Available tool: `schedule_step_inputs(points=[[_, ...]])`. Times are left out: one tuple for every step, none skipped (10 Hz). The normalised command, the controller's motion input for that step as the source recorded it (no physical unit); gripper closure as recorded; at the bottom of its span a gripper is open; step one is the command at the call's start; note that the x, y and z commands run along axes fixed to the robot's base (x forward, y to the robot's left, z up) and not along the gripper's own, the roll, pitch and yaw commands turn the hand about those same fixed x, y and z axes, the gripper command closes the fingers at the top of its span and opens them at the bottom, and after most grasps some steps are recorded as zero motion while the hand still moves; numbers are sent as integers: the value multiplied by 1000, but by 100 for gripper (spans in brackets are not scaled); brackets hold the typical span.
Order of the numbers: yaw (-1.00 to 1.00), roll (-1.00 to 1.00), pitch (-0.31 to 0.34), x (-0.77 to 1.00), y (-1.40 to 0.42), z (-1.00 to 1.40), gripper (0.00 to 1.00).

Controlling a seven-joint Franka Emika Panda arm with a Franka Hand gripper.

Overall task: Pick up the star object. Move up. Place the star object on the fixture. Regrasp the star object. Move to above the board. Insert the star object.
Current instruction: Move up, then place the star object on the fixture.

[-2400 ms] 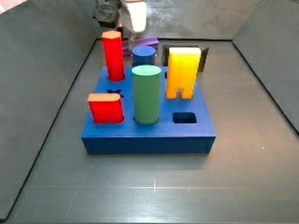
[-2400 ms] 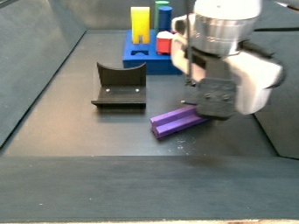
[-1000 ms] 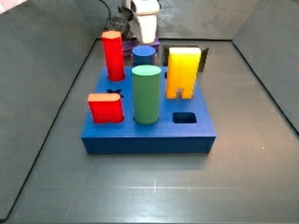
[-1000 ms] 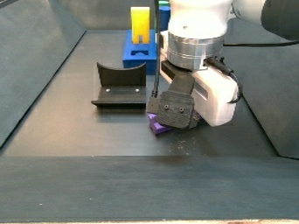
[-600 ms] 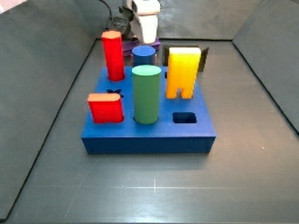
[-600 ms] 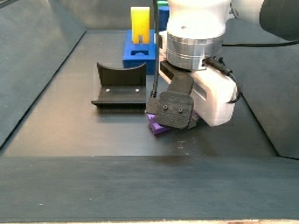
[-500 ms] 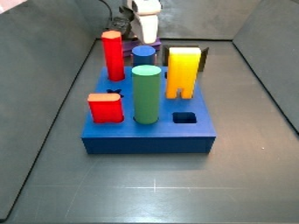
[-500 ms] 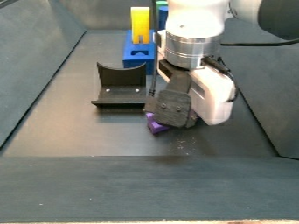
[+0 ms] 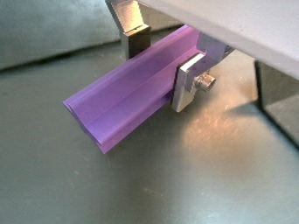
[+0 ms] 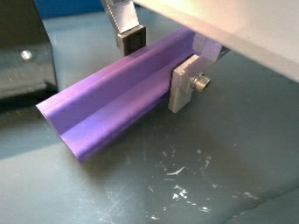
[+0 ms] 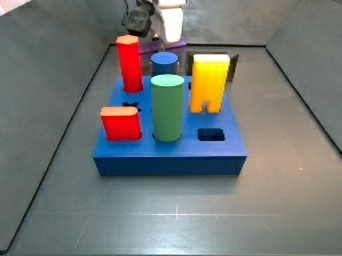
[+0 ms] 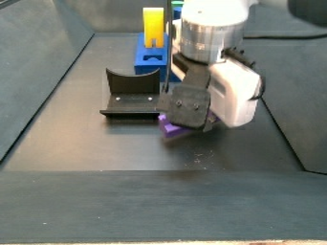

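Note:
The star object (image 9: 122, 105) (image 10: 105, 105) is a long purple prism lying level between the fingers in both wrist views. My gripper (image 9: 163, 63) (image 10: 159, 63) is shut on it, one silver finger (image 10: 186, 84) pressed to each long side near the middle. In a side view the gripper (image 12: 186, 111) holds the star object (image 12: 171, 127) just above the floor, beside the black fixture (image 12: 128, 93). The blue board (image 11: 171, 155) lies in the foreground, the gripper (image 11: 170, 22) and the star object (image 11: 175, 45) behind it. The arm hides most of the prism in one side view.
On the board stand a red hexagonal peg (image 11: 130, 62), a green cylinder (image 11: 166, 108), a yellow arch (image 11: 210, 82), a short blue cylinder (image 11: 164, 64) and a red block (image 11: 120, 124). A square hole (image 11: 211, 134) is open. Grey walls slope up on each side.
The gripper came down over the lying star object and shut on it. Over the last half second it has risen slightly with the prism held.

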Motion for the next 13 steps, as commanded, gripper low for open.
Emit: schedule_step_inputs(points=[[-17,48,42,-17,16,508,100],[-20,61,66,-15,10,358,100],[-17,69,78,-13,4,251,100],[0,0,0,0,0,1000,100],[-1,15,10,-3,-2,1000,100],[-7,29,25,-8,0,1000,100],[-12,37,36,-11,-1,1000,100],[-15,53,58,-14,-1,1000,100],[-12,65,67,-17,-2,1000,100],[-7,82,74,-22,-2,1000,100],[-4,91,75,-23,-2,1000,100],[10,101,80,-26,-5,1000,100],[15,100,82,-28,-6,1000,100]])
